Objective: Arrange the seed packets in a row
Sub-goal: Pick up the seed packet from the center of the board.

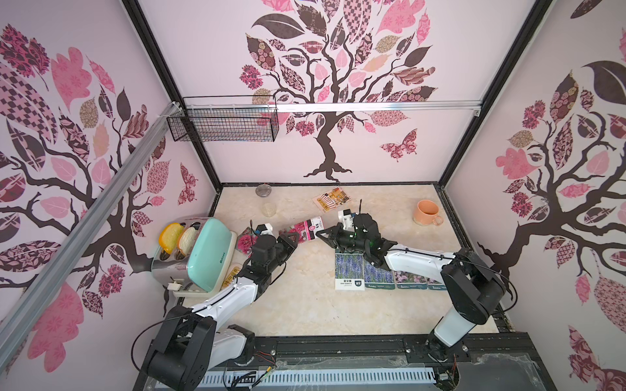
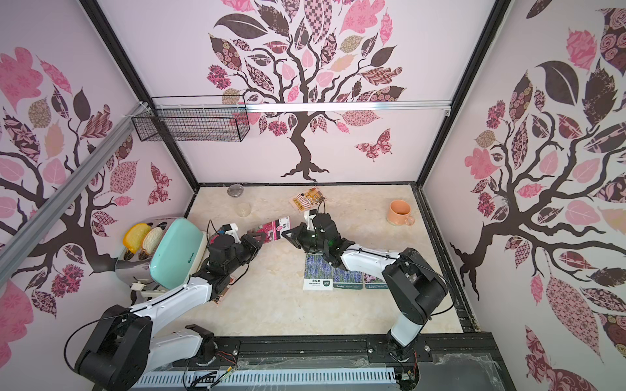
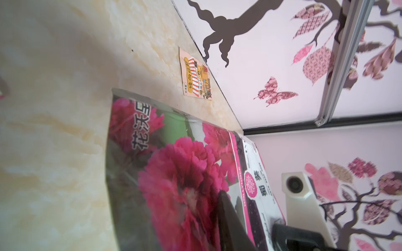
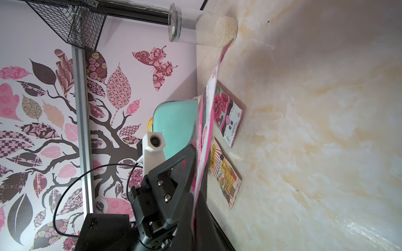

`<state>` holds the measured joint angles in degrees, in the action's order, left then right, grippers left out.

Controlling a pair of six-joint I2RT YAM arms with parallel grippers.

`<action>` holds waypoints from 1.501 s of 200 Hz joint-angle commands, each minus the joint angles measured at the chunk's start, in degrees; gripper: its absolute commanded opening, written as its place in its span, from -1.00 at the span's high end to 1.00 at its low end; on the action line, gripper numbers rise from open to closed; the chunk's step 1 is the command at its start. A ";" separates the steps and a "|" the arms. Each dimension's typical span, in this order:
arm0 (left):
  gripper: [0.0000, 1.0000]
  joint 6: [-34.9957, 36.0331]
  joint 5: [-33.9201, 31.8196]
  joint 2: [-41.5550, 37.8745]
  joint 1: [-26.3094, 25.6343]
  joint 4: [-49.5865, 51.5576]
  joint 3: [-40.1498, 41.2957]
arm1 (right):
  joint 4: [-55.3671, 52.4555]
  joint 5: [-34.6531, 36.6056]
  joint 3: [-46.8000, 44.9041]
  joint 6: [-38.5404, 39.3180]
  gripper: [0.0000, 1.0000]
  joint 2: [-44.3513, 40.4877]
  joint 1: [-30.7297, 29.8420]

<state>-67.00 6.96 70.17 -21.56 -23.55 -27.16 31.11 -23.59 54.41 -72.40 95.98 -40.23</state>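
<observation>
A red-pink flower seed packet (image 1: 306, 231) (image 2: 276, 230) (image 3: 174, 173) hangs above the table between both arms. My left gripper (image 1: 292, 237) (image 3: 250, 213) is closing on one end of it. My right gripper (image 1: 320, 233) (image 4: 196, 213) is shut on the other end, where the packet (image 4: 206, 130) shows edge-on. Two lavender packets (image 1: 349, 270) (image 1: 378, 276) and two pink-purple ones (image 1: 410, 279) lie side by side at the front right, partly under the right arm. An orange packet (image 1: 331, 199) (image 3: 195, 76) lies at the back. Another red-pink packet (image 1: 245, 241) (image 4: 230, 117) and an orange one (image 1: 232, 276) lie by the toaster.
A mint-green toaster (image 1: 203, 254) with bread stands at the left. A tall clear jar (image 1: 267, 203) (image 4: 202, 26) stands at the back, a peach mug (image 1: 426, 212) at the back right. A wire basket (image 1: 223, 122) hangs on the back wall.
</observation>
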 commanded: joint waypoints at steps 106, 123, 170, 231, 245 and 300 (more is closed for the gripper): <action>1.00 24.20 16.78 -3.05 6.64 26.54 -12.43 | -29.54 -11.17 9.67 35.12 -0.07 0.32 13.14; 1.00 31.58 22.51 1.45 6.97 34.44 -17.62 | -35.55 -13.76 13.08 41.86 -0.07 3.31 14.29; 1.00 39.84 37.05 11.03 6.88 38.18 -22.76 | -38.56 -18.16 13.26 47.12 -0.03 3.97 14.86; 1.00 42.84 38.52 13.24 7.13 40.50 -23.96 | -37.03 -22.59 11.45 46.28 -0.02 4.74 15.35; 1.00 42.93 39.43 12.98 7.04 39.74 -23.46 | -36.80 -22.42 11.24 46.17 -0.01 4.83 15.35; 1.00 43.08 42.32 13.94 7.04 39.33 -23.53 | -35.27 -25.78 11.88 47.27 -0.01 7.88 15.27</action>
<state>-25.02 46.24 83.24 -14.66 16.36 -50.06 -4.99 -46.35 65.80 -26.70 101.32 -25.04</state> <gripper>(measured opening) 0.041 0.504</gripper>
